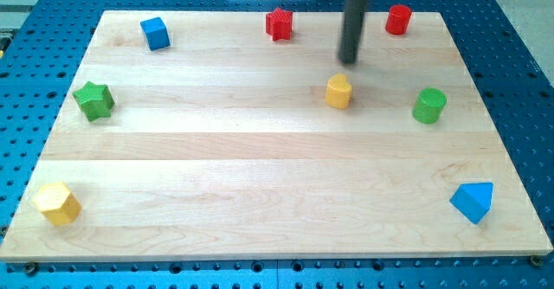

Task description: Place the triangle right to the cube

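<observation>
The blue triangle (473,202) lies at the board's bottom right, well apart from the blue cube (155,33) at top left. The rod has no claw, and its tip (348,61) hovers just beyond the yellow block (338,91). A diagonal push across the pale wooden board (260,168), on a blue perforated table (519,81), risks the triangle spinning off the tip or clipping that yellow block.

Open board between blue triangle (473,202) and blue cube (155,33); yellow block (338,91) beside that line.
</observation>
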